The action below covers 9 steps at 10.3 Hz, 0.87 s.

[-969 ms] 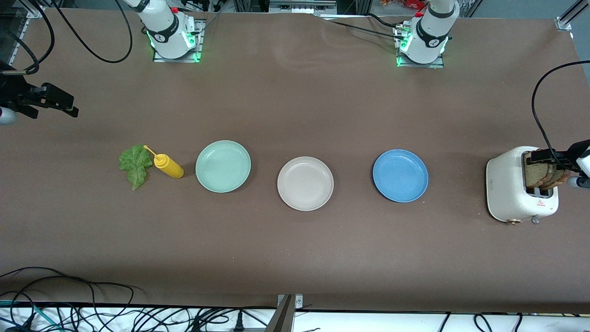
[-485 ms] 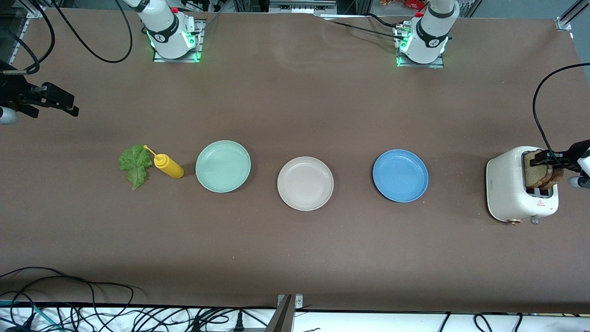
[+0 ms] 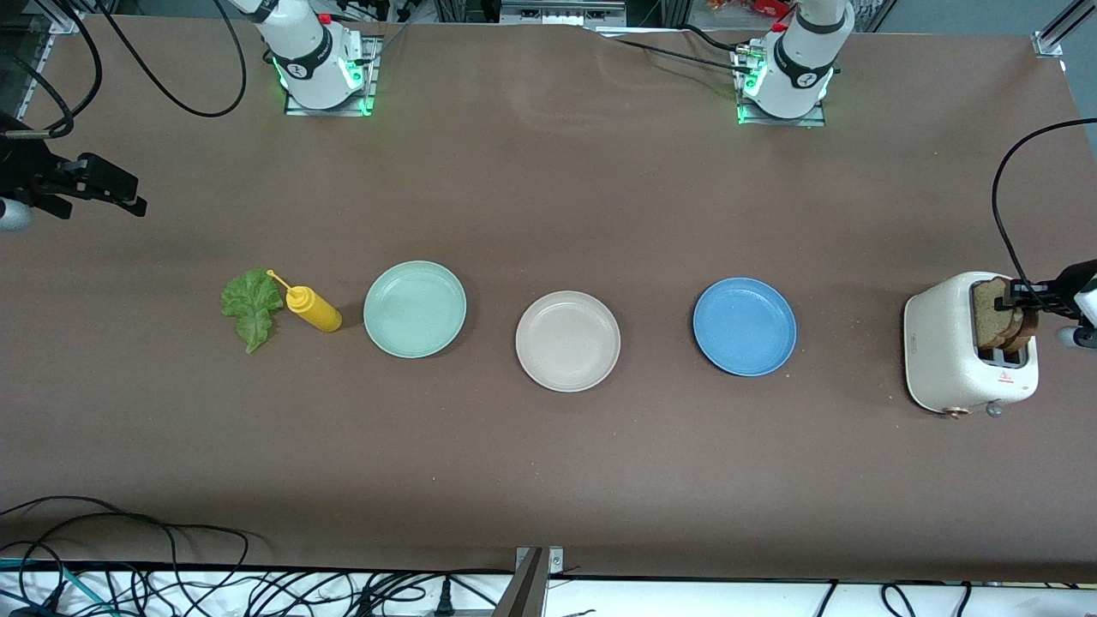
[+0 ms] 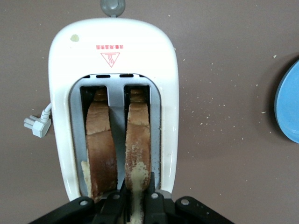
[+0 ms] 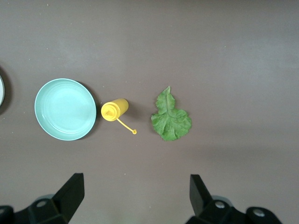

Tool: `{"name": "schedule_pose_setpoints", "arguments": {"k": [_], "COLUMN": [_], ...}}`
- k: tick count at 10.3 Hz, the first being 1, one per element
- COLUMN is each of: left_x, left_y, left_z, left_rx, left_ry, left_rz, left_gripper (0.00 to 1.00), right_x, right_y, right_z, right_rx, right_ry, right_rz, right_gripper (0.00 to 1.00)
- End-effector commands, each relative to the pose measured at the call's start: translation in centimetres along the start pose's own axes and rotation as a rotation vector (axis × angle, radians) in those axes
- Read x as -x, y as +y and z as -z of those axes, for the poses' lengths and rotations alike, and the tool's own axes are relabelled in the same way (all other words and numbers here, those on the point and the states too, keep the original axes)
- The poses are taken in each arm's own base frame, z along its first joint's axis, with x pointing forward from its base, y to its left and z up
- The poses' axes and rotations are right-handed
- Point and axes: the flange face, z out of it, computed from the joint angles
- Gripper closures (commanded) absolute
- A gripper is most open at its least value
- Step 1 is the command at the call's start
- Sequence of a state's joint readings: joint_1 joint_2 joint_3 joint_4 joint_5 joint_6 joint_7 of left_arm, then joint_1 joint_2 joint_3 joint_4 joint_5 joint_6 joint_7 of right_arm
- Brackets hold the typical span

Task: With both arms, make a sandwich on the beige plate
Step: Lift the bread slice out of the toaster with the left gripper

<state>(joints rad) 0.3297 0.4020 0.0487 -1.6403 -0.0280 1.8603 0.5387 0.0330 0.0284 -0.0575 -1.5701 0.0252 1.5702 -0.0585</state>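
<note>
well, the beige plate (image 3: pixel 567 341) sits bare at mid-table, well apart from both sets of jaws, between the mint green plate (image 3: pixel 415 308) and blue plate (image 3: pixel 744 326). over the white toaster (image 3: pixel 951 351), the left gripper (image 4: pixel 138 198) has its jaws clamped on one bread slice (image 4: pixel 138 144); a second slice (image 4: pixel 101 149) stands just beside. the right gripper (image 5: pixel 135 196) hangs with jaws wide apart, over bare table near the lettuce leaf (image 5: pixel 170 119) and yellow mustard bottle (image 5: pixel 114 109).
</note>
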Motion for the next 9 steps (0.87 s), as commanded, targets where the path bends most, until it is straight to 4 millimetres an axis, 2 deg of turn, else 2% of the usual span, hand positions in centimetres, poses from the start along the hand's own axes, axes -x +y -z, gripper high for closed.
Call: {"name": "schedule_pose_setpoints", "arguments": {"k": [1, 3, 6, 9], "left_x": [-0.8, -1.7, -2.5, -2.8], "left_y": [0.6, 1.7, 3.4, 4.3], "left_z": [1.1, 3.7, 6.6, 8.3], "left_rx": [-0.007, -0.019, -0.024, -0.016], "left_ry": [0.018, 0.032, 0.037, 0.056], "left_rz": [-0.075, -0.1, -0.12, -0.132], "left_gripper": [1.0, 1.0, 1.0, 1.0], "right_x": [0.1, 0.2, 0.4, 0.6], "right_y": [-0.1, -0.1, -0.1, -0.2], "right_z": [0.8, 0.9, 0.7, 0.7], "right_rx": [-0.013, -0.013, -0.014, -0.015], "right_ry": [-0.002, 0.0, -0.018, -0.034], "right_rz": [-0.004, -0.004, -0.007, -0.008], "right_gripper": [0.0, 0.0, 0.0, 0.0]}}
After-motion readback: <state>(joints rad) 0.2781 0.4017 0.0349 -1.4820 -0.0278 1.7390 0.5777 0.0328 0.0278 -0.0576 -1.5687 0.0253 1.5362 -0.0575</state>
